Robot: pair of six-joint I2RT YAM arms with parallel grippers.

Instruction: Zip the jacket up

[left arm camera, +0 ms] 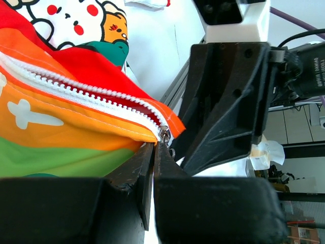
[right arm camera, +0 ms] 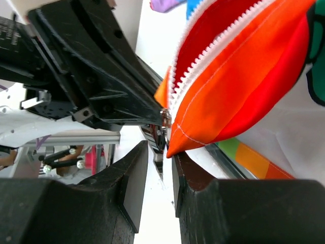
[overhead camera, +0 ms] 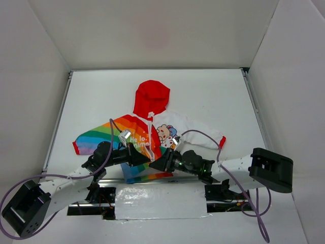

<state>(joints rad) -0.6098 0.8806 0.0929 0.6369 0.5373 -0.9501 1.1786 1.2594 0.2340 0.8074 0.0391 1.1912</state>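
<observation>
The jacket [overhead camera: 152,127] lies flat, red hood far, rainbow half left, white half right. Its hem is lifted where both grippers meet. My left gripper [overhead camera: 147,158] is shut on the metal zipper pull [left arm camera: 165,135] at the bottom end of the white zipper [left arm camera: 86,94], whose teeth are parted above it. In the left wrist view my left gripper [left arm camera: 154,146] faces the right one [left arm camera: 228,101]. My right gripper [overhead camera: 163,161], also in its wrist view [right arm camera: 160,148], is open, and the orange hem corner [right arm camera: 175,145] touches one fingertip. The slider [right arm camera: 164,118] sits just beyond.
White walls enclose the table [overhead camera: 101,91] on three sides. An aluminium rail [overhead camera: 188,179] and a white sheet [overhead camera: 160,201] run along the near edge between the arm bases. Purple cables [overhead camera: 203,134] loop over both arms.
</observation>
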